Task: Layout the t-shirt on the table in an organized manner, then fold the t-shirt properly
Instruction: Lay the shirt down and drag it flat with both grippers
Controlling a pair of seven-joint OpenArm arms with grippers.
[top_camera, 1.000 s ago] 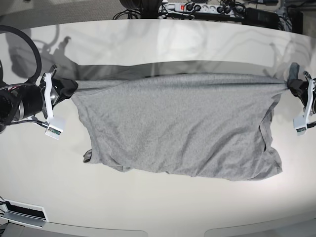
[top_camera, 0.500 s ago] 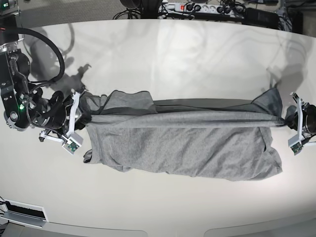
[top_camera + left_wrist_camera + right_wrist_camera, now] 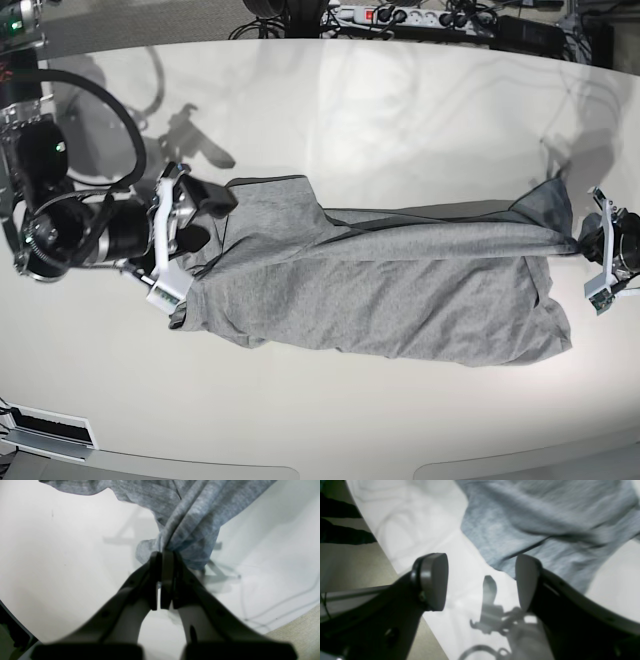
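Grey t-shirt [image 3: 380,290] lying rumpled across white table [image 3: 400,110], left gripper [image 3: 163,555] clamped on a bunched edge, right gripper [image 3: 481,580] spread wide, empty, beside the cloth.

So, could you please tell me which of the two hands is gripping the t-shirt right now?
The left hand: it is pinched shut on a bunched corner of the t-shirt. The right hand is open, with nothing between its pads.

base: high overhead, looking down on the whole glossy off-white table [image 3: 400,110] | left wrist: close behind its hand [image 3: 162,555], facing 12 o'clock | right wrist: close, low | shared: heather-grey cotton t-shirt [image 3: 380,290] edges
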